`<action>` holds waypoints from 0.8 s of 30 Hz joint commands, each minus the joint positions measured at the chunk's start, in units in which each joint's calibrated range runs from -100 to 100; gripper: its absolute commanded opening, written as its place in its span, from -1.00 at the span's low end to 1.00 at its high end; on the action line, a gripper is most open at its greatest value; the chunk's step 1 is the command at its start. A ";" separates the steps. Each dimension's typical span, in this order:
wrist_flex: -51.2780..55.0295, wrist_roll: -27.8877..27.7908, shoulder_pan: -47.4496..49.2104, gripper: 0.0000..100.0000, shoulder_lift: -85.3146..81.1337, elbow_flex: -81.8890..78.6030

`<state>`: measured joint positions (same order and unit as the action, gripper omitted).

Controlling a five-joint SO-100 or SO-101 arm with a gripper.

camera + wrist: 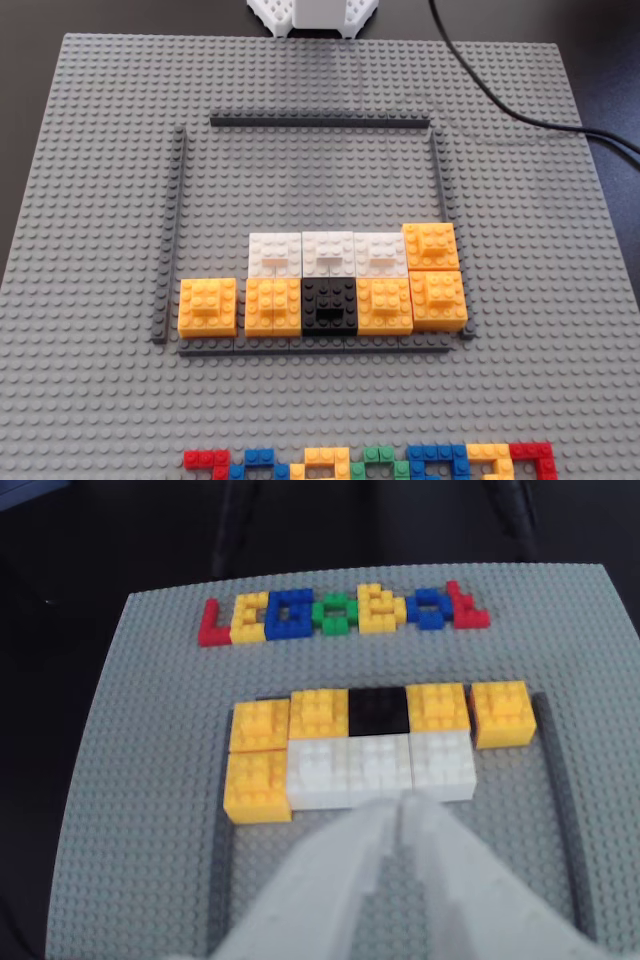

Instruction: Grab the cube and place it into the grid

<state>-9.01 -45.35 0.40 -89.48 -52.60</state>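
Closed and empty, the end effector (400, 805) shows in the wrist view as two pale fingers (340, 880) pressed tip to tip, holding nothing. Its tips are well back from the white row and do not touch the blocks. In the fixed view only the white arm base (315, 15) shows at the top edge.

Three white blocks lie side by side inside the grid (320, 122). Which of them is the cube cannot be told for sure; the one set slightly apart in the wrist view, on the right (443, 763), is at the left end of the row in the fixed view (274, 253). The other two whites (355, 252) touch each other.

Beyond the white row in the wrist view runs a line of orange blocks (318, 712) with a black block (380, 710) between them. Two more orange blocks (432, 245) lie side by side at the row's end beside the grid's right strip in the fixed view, and one orange (208, 306) sits apart near the left strip.

All rest on a grey studded baseplate (90, 200). A line of coloured bricks (345, 615) lies outside the grid. A black cable (500, 100) crosses the baseplate's corner in the fixed view
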 commanded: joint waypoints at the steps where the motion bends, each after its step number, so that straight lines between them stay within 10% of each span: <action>1: -5.01 -0.05 -0.44 -1.00 -4.84 -10.88; 24: -18.49 2.15 0.23 -1.00 -10.52 -47.31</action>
<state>-26.54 -44.42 0.33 -97.88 -97.97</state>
